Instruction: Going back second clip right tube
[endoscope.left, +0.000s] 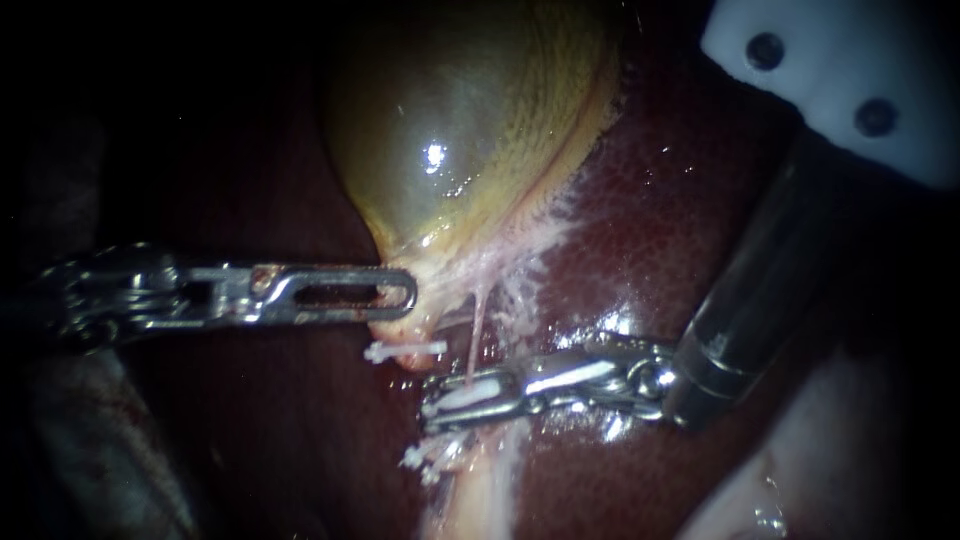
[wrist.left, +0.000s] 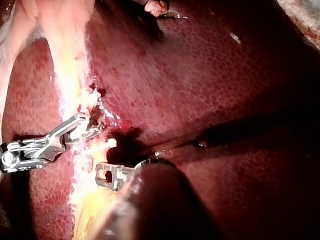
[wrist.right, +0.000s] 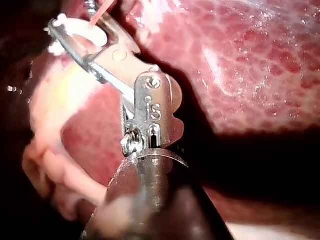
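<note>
**Second clip: withdrawal step**

Lower centre: my right tool (endoscope.left: 438, 402), jaws clasped on the white clip (endoscope.left: 468, 394) across the thin right tube (endoscope.left: 477, 335). Next, I judge: let go, draw straight back toward upper right, no tugging.

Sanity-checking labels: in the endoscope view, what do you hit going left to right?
left instrument → white clip, just below that instrument's tip → right instrument → white plate with two dark holes, at the upper right corner.
</note>
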